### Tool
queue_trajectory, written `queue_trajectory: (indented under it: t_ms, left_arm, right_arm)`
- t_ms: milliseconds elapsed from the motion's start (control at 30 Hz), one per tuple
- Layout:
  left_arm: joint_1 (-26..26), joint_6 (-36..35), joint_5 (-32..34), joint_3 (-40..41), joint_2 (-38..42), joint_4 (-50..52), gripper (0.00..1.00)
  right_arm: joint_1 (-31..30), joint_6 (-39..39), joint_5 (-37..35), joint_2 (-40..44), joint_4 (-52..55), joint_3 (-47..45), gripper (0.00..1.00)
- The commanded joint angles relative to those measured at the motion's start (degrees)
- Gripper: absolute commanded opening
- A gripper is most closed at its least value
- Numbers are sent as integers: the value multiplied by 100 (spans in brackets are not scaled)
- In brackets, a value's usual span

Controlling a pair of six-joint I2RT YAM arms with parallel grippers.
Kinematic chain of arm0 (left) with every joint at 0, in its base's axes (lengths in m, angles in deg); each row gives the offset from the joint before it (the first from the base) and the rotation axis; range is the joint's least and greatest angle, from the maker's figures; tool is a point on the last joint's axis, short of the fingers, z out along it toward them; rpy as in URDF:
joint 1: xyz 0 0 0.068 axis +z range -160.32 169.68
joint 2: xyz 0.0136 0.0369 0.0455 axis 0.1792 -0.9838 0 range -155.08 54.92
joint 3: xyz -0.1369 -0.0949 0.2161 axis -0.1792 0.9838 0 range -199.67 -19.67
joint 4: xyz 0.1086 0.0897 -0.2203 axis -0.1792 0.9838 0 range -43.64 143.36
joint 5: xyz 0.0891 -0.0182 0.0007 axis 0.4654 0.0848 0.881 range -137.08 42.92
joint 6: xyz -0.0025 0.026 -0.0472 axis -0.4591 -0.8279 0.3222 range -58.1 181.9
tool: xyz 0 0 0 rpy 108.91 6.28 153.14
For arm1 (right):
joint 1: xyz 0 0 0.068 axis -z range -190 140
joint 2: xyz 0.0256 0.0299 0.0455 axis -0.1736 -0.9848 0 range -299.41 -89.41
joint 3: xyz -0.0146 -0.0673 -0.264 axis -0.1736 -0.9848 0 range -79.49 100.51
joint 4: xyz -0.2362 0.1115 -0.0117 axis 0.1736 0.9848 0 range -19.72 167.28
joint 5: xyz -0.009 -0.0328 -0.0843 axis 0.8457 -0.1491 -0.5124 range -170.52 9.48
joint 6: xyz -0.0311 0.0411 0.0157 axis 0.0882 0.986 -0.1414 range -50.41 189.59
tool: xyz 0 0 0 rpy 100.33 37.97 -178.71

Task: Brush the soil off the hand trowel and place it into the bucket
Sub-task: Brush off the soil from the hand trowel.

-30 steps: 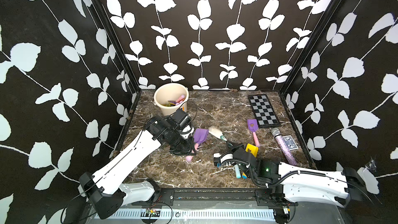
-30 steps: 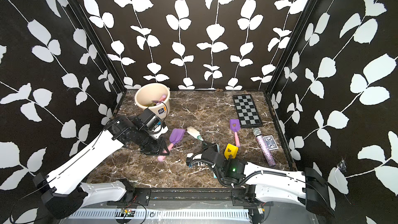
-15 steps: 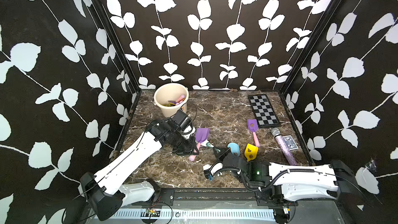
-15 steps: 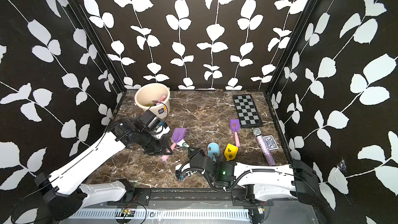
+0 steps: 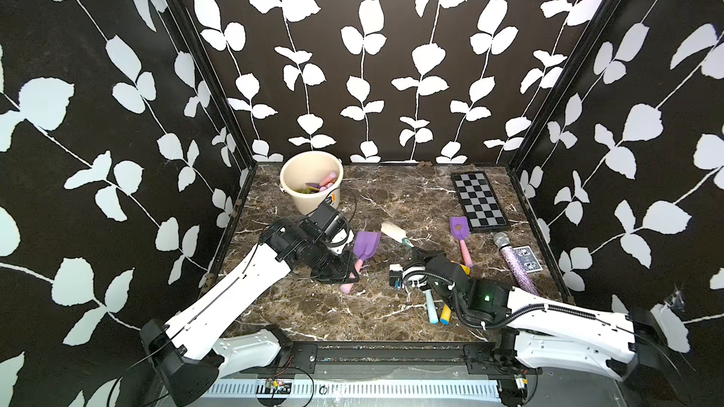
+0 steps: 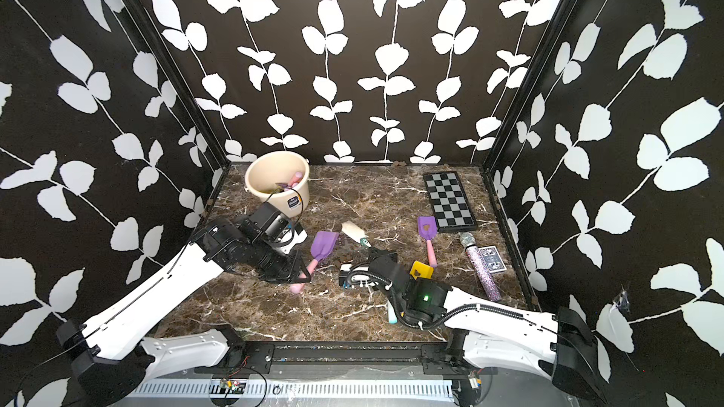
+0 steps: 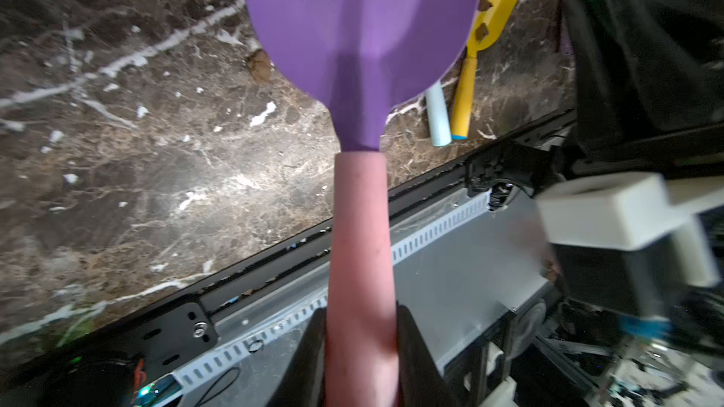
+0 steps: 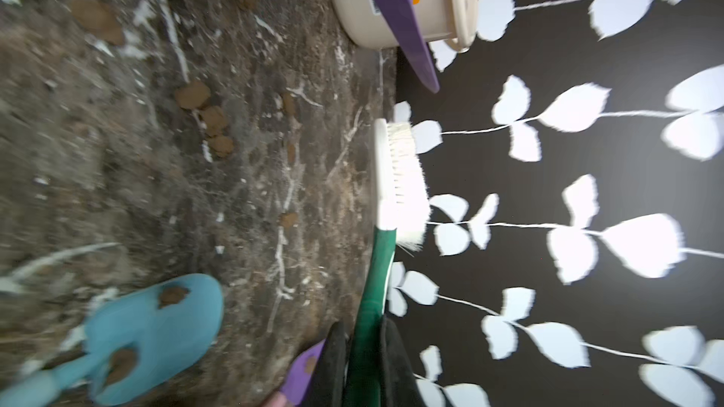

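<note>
Gripping the hand trowel (image 5: 366,245) by its pink handle with the left gripper (image 5: 351,272), jaws clamped tight on it; purple blade raised off the marble, near the bucket (image 5: 299,200) on its side toward the arm bases. Pinching a white-bristled brush (image 5: 393,230) by the green handle in the right gripper (image 5: 418,251), farther from the bucket than the trowel. Soil (image 5: 377,260) pellets on the marble just past the trowel from the bucket. Farthest from the bucket: checkerboard (image 5: 480,201), glittery microphone (image 5: 513,262).

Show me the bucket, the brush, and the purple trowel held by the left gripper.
Bucket (image 5: 299,201): in a top view, outer wall.
Brush (image 5: 392,230): in a top view, bristle head.
Purple trowel (image 5: 367,243): in a top view, blade.
</note>
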Motion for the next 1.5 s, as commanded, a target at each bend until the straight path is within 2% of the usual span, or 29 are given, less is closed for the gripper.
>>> queue_trajectory:
  t_ms: [0,67,267,367,467,633,733,1133,1467]
  left_arm:
    - [7,-521,846,-48,100,202,0]
    - [7,-560,974,71,122,62,0]
    - [7,-590,1240,464,295,-428,0]
    - [7,-611,1363,497,300,-528,0]
    - [8,-617,1383,528,337,-676,0]
    - [7,-589,1374,541,332,-764,0]
    - [7,-542,1404,570,340,-764,0]
    - [12,-465,1205,607,414,-847,0]
    - [8,-466,1260,604,525,-846,0]
  right_arm:
    - [352,2411,1201,12,888,763,0]
    - [607,3341,2041,-65,1121,1173,0]
    - [1340,5201,4573,-468,1299,2115,0]
    - [1621,6256,5754,-649,703,2218,0]
    - [1745,7355,6429,-841,-292,2056,0]
    - [1754,8774,6692,-1189,-1667,1599,0]
    - [1758,9079,6627,-1314,-1887,1288,0]
    - [2236,9254,6061,-1166,-1962,412,0]
    - [3028,8964,5687,-393,-1599,248,0]
